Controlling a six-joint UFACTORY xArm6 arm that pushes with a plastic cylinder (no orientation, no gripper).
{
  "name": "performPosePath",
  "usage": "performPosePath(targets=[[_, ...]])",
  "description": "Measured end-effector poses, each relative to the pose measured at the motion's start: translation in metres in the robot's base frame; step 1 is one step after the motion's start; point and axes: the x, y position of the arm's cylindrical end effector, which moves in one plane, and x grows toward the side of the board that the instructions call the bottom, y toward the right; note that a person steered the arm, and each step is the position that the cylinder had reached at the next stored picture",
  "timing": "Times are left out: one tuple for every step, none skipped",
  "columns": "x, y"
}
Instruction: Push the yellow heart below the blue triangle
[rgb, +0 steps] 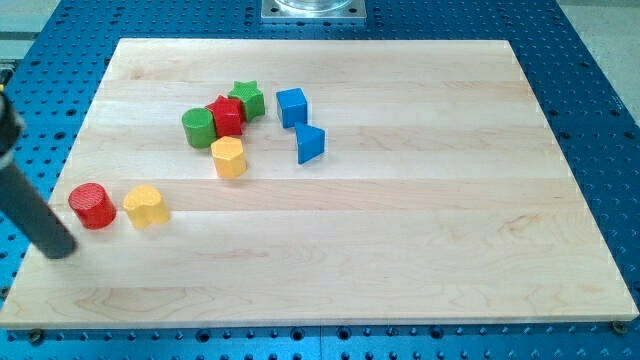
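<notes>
The yellow heart (146, 205) lies at the view's left, just right of a red cylinder (92, 205). The blue triangle (311, 143) lies further right and higher, near the board's upper middle. My dark rod comes in from the view's left edge, and my tip (62, 248) rests on the board at the lower left of the red cylinder, close to it but apart. The red cylinder is between my tip and the yellow heart.
A blue cube (291, 106) sits just above the blue triangle. Left of it are a green star (246, 98), a red block (227, 116), a green cylinder (199, 128) and a yellow hexagon (229, 157). The wooden board (420, 250) lies on a blue perforated table.
</notes>
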Motion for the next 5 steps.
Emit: performPosePath(targets=[[-0.012,0.026],[-0.012,0.023],[-0.037,0.045],[-0.043,0.053],[-0.043,0.053]])
